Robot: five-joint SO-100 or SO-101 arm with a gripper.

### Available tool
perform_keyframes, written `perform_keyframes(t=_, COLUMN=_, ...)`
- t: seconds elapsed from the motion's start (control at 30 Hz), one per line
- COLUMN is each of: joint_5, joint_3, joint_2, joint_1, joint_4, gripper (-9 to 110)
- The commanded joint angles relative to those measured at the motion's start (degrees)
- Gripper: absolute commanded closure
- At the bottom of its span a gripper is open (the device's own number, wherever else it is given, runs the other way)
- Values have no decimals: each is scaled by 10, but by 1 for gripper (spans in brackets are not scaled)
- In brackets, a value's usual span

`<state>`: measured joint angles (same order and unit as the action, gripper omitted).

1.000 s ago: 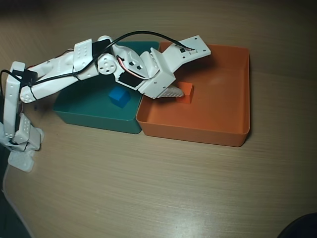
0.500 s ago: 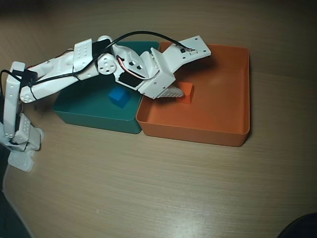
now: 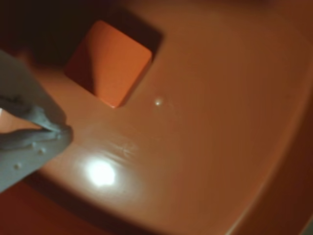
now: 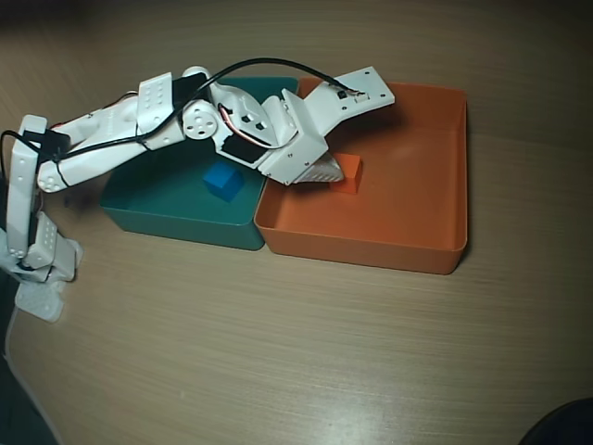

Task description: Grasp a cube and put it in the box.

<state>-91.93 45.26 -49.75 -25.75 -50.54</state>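
Nothing has moved since 1 second ago: our gripper (image 3: 61, 134) hangs with jaws pinched together, holding nothing, just beside the orange cube (image 3: 110, 61) resting inside the orange box (image 4: 435, 130), so we should lift away.

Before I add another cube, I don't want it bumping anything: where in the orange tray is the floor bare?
In the overhead view, the box is bare across its right half and along the near wall. The crowded spot is upper left, where the cube sits beside the gripper.
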Motion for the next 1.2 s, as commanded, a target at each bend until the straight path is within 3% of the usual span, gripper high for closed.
perform_keyframes(t=0.0, joint_5=-2, joint_3=-5, joint_2=-84, joint_1=-4, joint_4=2, gripper=107)
perform_keyframes(t=0.33, joint_5=-7, joint_3=201, joint_2=-309, joint_1=10, joint_4=2, gripper=107)
perform_keyframes(t=0.67, joint_5=-8, joint_3=512, joint_2=-602, joint_1=102, joint_4=10, gripper=106)
perform_keyframes(t=1.17, joint_5=-8, joint_3=924, joint_2=-905, joint_1=236, joint_4=11, gripper=106)
